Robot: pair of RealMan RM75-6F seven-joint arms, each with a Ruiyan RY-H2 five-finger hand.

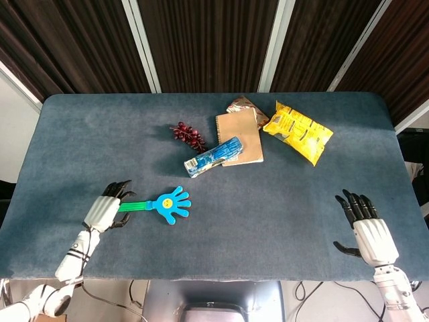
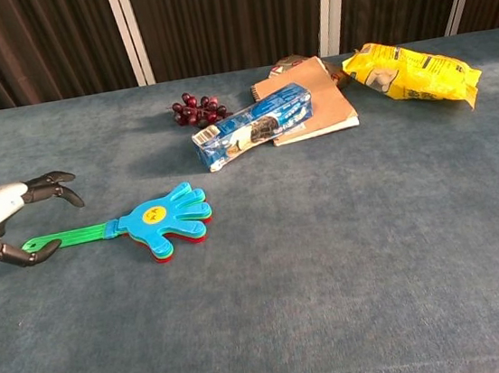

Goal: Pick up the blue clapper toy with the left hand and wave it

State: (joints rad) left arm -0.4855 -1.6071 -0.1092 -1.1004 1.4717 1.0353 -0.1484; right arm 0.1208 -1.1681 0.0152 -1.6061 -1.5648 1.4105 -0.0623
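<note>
The blue clapper toy [image 1: 167, 203] [image 2: 162, 217], a hand-shaped paddle with a green handle [image 1: 131, 206] [image 2: 64, 236], lies flat on the blue table left of centre. My left hand [image 1: 107, 208] [image 2: 3, 221] hovers at the handle's left end, fingers spread with the thumb below the handle and the other fingers above it, holding nothing. My right hand [image 1: 369, 228] stays near the table's front right, fingers spread and empty; the chest view does not show it.
A bunch of dark grapes [image 1: 188, 133], a blue cookie pack [image 1: 213, 156], a brown notebook [image 1: 240, 135], a small brown wrapper [image 1: 240, 105] and a yellow snack bag [image 1: 297, 131] lie at the back centre and right. The table's front edge [image 1: 214, 276] runs just behind my hands.
</note>
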